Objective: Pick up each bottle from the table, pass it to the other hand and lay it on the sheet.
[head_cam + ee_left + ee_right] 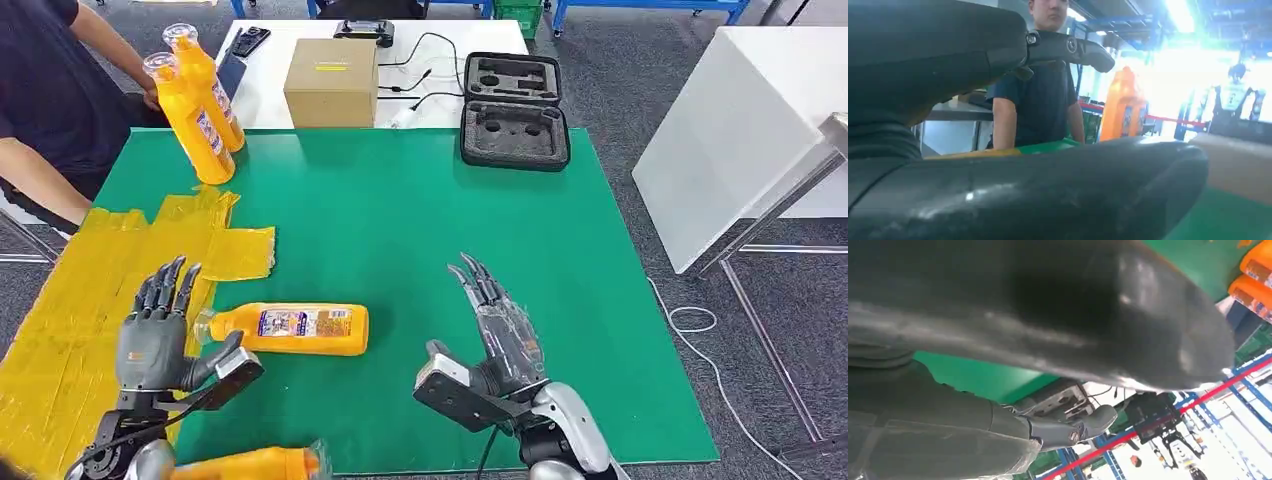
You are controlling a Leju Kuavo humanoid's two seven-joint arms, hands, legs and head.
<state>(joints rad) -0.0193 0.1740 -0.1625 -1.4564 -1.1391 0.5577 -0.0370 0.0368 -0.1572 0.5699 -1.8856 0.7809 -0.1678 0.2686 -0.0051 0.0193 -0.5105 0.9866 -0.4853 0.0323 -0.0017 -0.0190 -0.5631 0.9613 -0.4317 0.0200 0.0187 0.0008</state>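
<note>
At the bottom edge of the head view, left of centre, we see part of an orange bottle (250,464) cut off by the frame, lying near our left arm. Just above it our left hand (160,335) stands with fingers spread apart and nothing in them, over the edge of the yellow sheet (60,330). Our right hand (495,335) is lower centre-right, fingers likewise apart and empty.

The lying orange bottle (295,329) rests on the green desk (420,230) between the two hands, its long axis running left to right across the frame, cap end toward our left hand. It lies just beside that hand's thumb and well apart from the right hand, so we judge the left hand the nearer one for the pickup. Its label carries blue and red print, too small for us to read.

Farther off, upper left, two upright orange bottles (200,110) stand at the desk's far corner beside a person's arm (40,175); their labels are also illegible. Beyond are a cardboard box (331,82) and an open black foam case (514,110).
</note>
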